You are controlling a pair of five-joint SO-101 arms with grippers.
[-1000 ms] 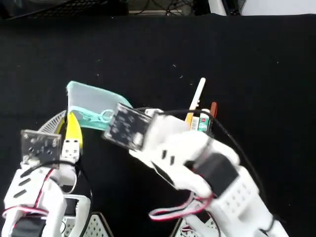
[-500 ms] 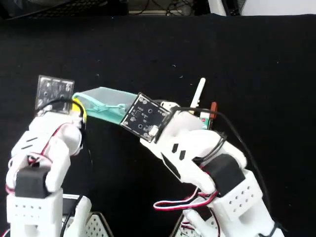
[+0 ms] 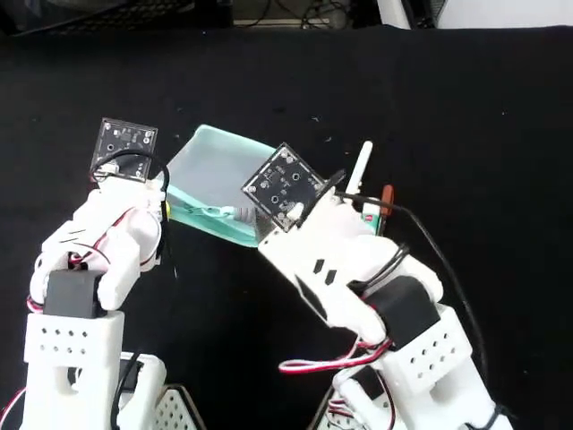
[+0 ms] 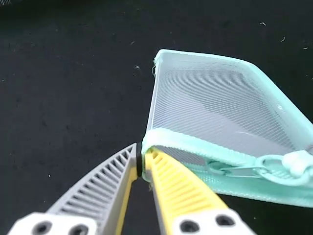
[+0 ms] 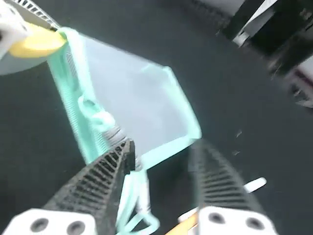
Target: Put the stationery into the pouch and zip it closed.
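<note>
near middle of black surface (image 3: 466, 107), left claw (image 4: 142, 165) clamps corner of mint mesh pouch (image 3: 215, 166); right claw (image 5: 163, 146) spread wide at opposite end, by zip pull (image 4: 274, 164); pens (image 3: 362, 168) lie near right arm.

The left gripper (image 4: 142, 164), one ribbed finger grey and the other yellow, pinches the zip-end corner of a translucent mint-green mesh pouch (image 4: 210, 107). A metal zip pull (image 4: 239, 171) with a mint-green cord loop (image 4: 276, 164) lies along the zip. A black cloth desk (image 4: 58, 73) spreads behind them.
</note>
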